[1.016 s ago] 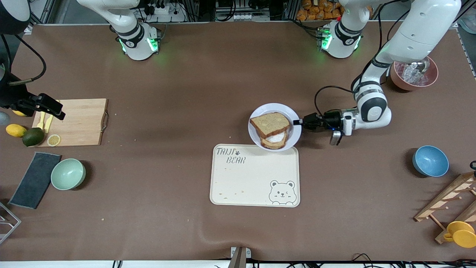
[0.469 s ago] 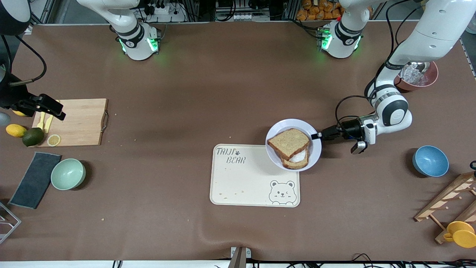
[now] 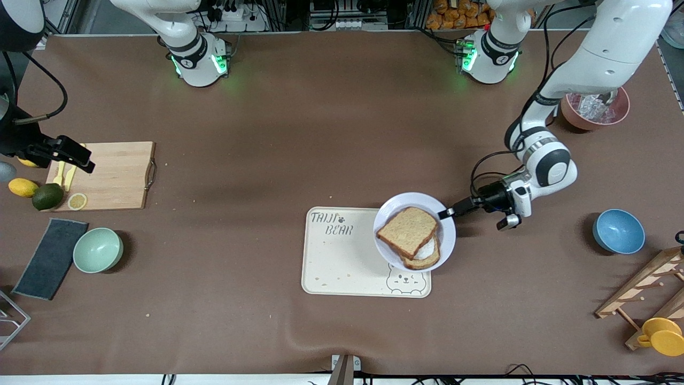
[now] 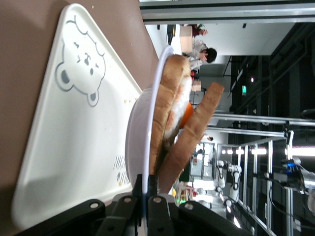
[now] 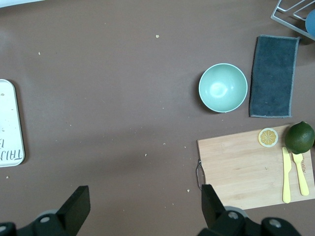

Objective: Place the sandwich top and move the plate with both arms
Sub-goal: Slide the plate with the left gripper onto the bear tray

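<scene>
The lavender-white plate [image 3: 447,235] carries an egg-topped slice [image 3: 427,255] with the brown sandwich top [image 3: 407,231] lying askew on it. The plate overlaps the bear-printed tray's corner toward the left arm's end. My left gripper [image 3: 445,214] is shut on the plate's rim. In the left wrist view the plate's rim [image 4: 145,123] runs edge-on into the left gripper [image 4: 147,191], with the sandwich top [image 4: 197,129] leaning off the stack. My right gripper [image 3: 80,158] waits, open and empty, over the cutting board's end; in its own view it [image 5: 142,204] is over bare table.
The cream tray [image 3: 347,262] lies mid-table. A cutting board [image 3: 112,174] with yellow cutlery, a lemon slice, a lime [image 3: 47,196] and a lemon is at the right arm's end, with a green bowl [image 3: 98,249] and dark cloth [image 3: 51,258]. A blue bowl [image 3: 618,231], a pink bowl [image 3: 595,109] and a wooden rack [image 3: 649,291] are at the left arm's end.
My left gripper has carried the plate with the sandwich toward the front camera, from just off the tray to over the tray's bear corner. The right arm has not moved.
</scene>
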